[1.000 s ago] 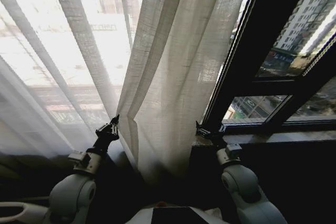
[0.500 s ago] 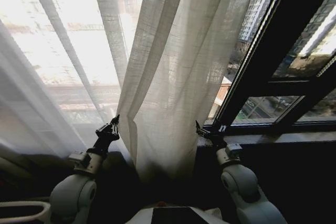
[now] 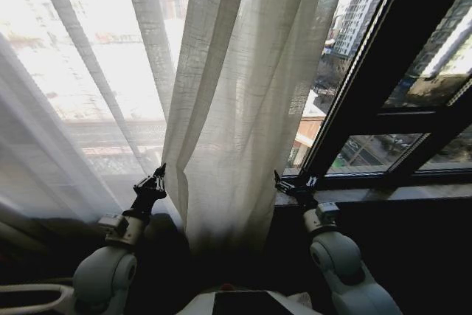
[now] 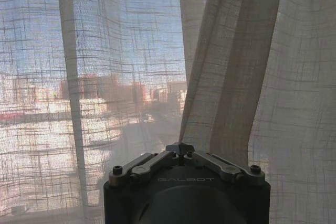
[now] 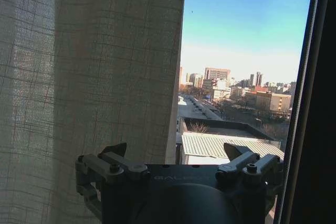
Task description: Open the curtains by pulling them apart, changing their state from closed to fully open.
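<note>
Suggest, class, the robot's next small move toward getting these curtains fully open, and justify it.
Probably carry the left gripper further toward the robot's left: it looks pinched shut on a fold of the curtains, which still hang bunched mid-window. The right gripper sits open beside their edge.

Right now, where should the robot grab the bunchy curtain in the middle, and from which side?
Probably best on the thick bunched curtain's right-hand free edge, low down, where it hangs beside the open glass. The right gripper, open, sits just to the right of that edge, so it could come in sideways. Gathered vertical folds there give more to pinch than the thin flat sheer.
</note>
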{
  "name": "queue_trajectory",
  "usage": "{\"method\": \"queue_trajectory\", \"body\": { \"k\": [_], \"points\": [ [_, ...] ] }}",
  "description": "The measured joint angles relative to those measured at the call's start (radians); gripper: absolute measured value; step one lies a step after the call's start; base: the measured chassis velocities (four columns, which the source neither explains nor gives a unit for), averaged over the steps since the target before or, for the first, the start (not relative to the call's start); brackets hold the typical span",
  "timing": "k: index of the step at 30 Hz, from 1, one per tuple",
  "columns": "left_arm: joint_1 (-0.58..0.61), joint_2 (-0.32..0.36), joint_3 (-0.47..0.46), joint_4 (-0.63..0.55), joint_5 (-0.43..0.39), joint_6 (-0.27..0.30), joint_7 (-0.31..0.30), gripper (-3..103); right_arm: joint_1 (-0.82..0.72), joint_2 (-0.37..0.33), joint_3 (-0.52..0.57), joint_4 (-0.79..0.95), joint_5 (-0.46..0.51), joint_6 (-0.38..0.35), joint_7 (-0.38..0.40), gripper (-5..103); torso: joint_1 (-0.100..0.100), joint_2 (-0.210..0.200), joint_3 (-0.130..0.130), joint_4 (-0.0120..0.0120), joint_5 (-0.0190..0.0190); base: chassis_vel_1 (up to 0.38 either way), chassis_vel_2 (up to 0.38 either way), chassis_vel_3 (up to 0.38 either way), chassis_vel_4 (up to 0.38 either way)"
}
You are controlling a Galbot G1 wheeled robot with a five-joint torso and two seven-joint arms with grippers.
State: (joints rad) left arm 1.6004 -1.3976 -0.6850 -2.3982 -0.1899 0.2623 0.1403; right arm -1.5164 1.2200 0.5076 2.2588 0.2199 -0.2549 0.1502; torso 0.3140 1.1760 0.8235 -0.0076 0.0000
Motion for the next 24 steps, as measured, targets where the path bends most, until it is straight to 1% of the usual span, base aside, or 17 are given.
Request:
{"method": "queue_trajectory", "body": {
  "k": [17, 22, 24],
  "points": [
    [0.011, -0.032, -0.012, 0.062, 0.007, -0.035, 0.000, 0, 0.010, 0.001, -0.019, -0.019, -0.003, 0.000, 0.000, 100, 0.000, 0.000, 0.000, -0.0001, 0.0003, 0.000, 0.000, 0.000, 0.000],
    [0.011, -0.048, -0.047, 0.072, -0.006, -0.037, 0.000, 0, 0.003, 0.003, -0.019, -0.022, -0.005, 0.000, -0.001, 100, 0.000, 0.000, 0.000, -0.0001, 0.0003, 0.000, 0.000, 0.000, 0.000],
    [0.008, -0.056, -0.081, 0.079, -0.024, -0.037, 0.000, 0, 0.003, 0.003, -0.020, -0.023, -0.005, 0.000, -0.001, 100, 0.000, 0.000, 0.000, -0.0001, 0.0002, 0.000, 0.000, 0.000, 0.000]
  ]
}}
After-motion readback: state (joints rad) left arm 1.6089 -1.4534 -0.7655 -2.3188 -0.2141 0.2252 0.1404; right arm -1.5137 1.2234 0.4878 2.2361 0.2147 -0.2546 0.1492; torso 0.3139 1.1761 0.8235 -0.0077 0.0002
